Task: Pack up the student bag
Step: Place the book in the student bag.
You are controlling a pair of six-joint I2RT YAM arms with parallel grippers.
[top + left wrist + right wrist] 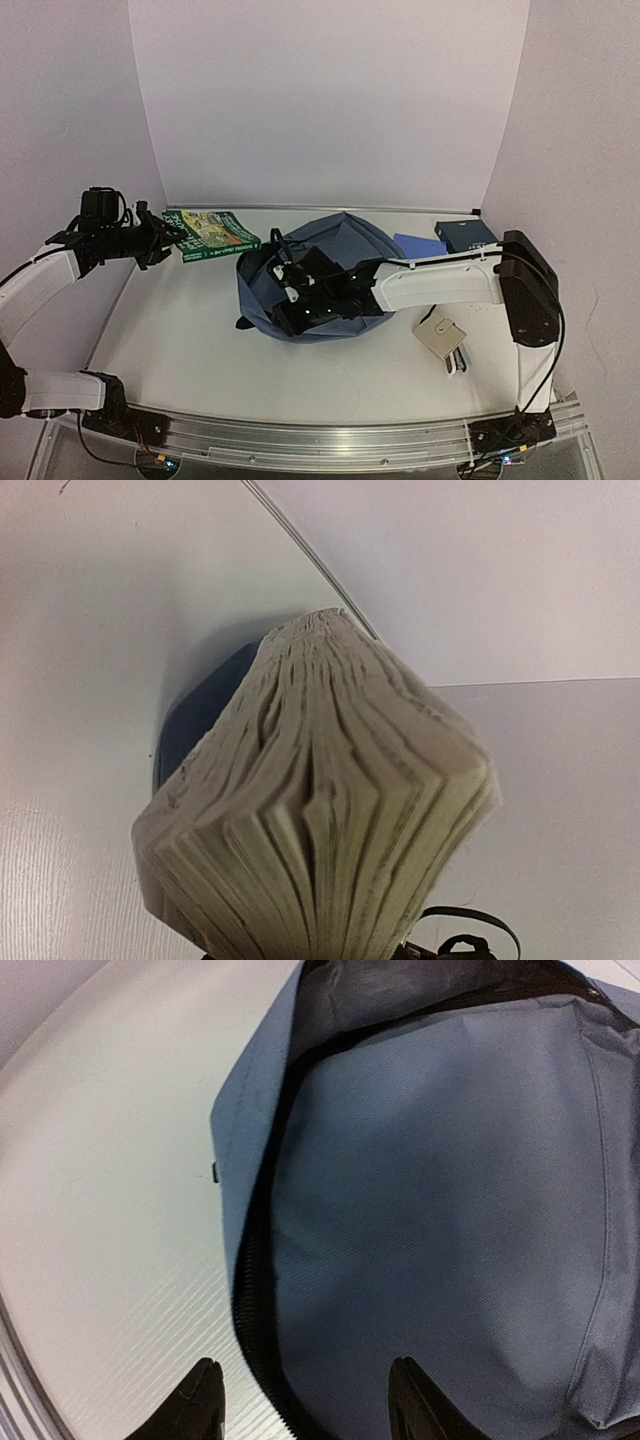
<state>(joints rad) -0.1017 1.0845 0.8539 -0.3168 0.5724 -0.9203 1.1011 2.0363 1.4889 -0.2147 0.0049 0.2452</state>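
The slate-blue student bag (345, 240) lies in the middle of the table. My right gripper (292, 292) hovers over its left part. In the right wrist view the right gripper (308, 1405) is open, its fingertips (205, 1400) spread either side of the bag's dark zipper line (252, 1290), with the bag's fabric (440, 1210) filling the view. My left gripper (165, 240) is at the far left, shut on the left edge of a green-covered book (218, 235). In the left wrist view the book's fanned pages (320, 820) hide my fingers.
A flat bright-blue notebook (420, 245) and a dark box (466, 236) lie behind the right arm. A beige pouch (440, 334) and a small black-and-white item (456, 362) lie at the front right. White walls close in the table on three sides.
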